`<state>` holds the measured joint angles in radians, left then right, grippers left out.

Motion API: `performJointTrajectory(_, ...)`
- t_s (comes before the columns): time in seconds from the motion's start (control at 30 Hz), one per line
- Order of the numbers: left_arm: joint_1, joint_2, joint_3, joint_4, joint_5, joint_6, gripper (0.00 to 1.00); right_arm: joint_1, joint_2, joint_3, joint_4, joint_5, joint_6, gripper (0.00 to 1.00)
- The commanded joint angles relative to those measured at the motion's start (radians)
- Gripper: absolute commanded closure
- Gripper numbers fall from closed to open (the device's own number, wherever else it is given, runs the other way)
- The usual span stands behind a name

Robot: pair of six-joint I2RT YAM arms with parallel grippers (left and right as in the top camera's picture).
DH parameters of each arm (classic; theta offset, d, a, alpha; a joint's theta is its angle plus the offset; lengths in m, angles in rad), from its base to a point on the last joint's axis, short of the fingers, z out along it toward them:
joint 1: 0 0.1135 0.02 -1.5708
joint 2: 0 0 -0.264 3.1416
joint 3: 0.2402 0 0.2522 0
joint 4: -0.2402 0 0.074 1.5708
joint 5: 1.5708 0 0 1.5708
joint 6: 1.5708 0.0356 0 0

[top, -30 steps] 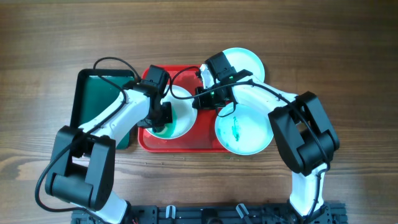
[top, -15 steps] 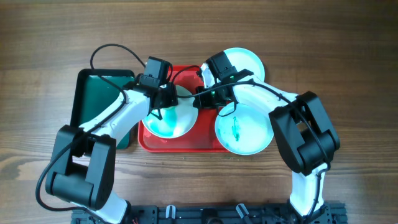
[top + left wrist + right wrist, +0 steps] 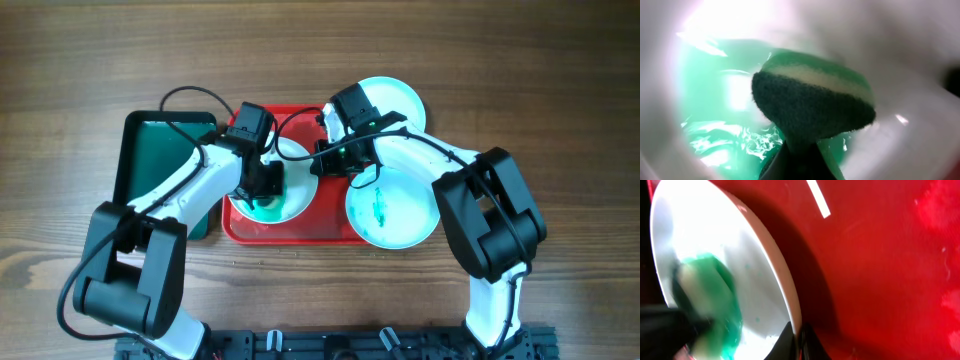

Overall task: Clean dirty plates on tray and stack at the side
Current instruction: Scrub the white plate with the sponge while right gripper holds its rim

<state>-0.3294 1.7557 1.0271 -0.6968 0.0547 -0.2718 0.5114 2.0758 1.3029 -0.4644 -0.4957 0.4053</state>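
Note:
A white plate (image 3: pixel 296 192) lies on the red tray (image 3: pixel 335 228), smeared with teal. My left gripper (image 3: pixel 262 188) is shut on a green sponge (image 3: pixel 812 105) and presses it onto the plate's centre (image 3: pixel 715 100). My right gripper (image 3: pixel 322 160) is shut on the plate's right rim (image 3: pixel 790 297), one finger above and one below. The sponge also shows in the right wrist view (image 3: pixel 710 297), with the tray's floor (image 3: pixel 880 255) beside the plate. A pale aqua plate with a teal scribble (image 3: pixel 392 208) overlaps the tray's right edge. Another pale plate (image 3: pixel 395 98) lies on the table behind it.
A dark green tray (image 3: pixel 160 165) lies left of the red tray, under my left arm. The wooden table (image 3: pixel 560 90) surrounds everything. My two arms meet closely over the red tray.
My left gripper moved the sponge up the white plate and back down to its centre, leaving teal smear. The right gripper and the other plates have not moved.

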Motion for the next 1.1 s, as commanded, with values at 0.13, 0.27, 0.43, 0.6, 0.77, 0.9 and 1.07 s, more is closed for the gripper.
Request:
performJointTrajectory(0.13,0.007,0.012,-0.007,0.041,-0.441,-0.347,0.96,-0.029,0.013,-0.003,-0.112,0.121,0.104,0.96)
performJointTrajectory(0.27,0.006,0.012,-0.008,0.106,-0.378,-0.372,0.96,-0.029,0.013,-0.003,-0.124,0.133,0.093,0.96)
performJointTrajectory(0.43,0.006,0.012,-0.008,0.189,-0.173,-0.293,0.96,-0.027,0.013,-0.003,-0.119,0.132,0.079,0.96)
performJointTrajectory(0.6,0.006,0.012,-0.008,0.227,0.047,-0.193,0.96,-0.027,0.013,-0.003,-0.115,0.129,0.066,0.96)
performJointTrajectory(0.77,0.006,0.012,-0.008,0.221,0.263,-0.124,0.96,-0.027,0.013,-0.003,-0.112,0.129,0.066,0.96)
performJointTrajectory(0.9,0.006,0.012,-0.008,0.211,0.393,-0.082,0.96,-0.027,0.013,-0.003,-0.112,0.129,0.066,0.96)
performJointTrajectory(1.07,0.006,0.012,-0.008,0.165,0.437,-0.072,0.96,-0.027,0.013,-0.003,-0.112,0.129,0.065,0.96)
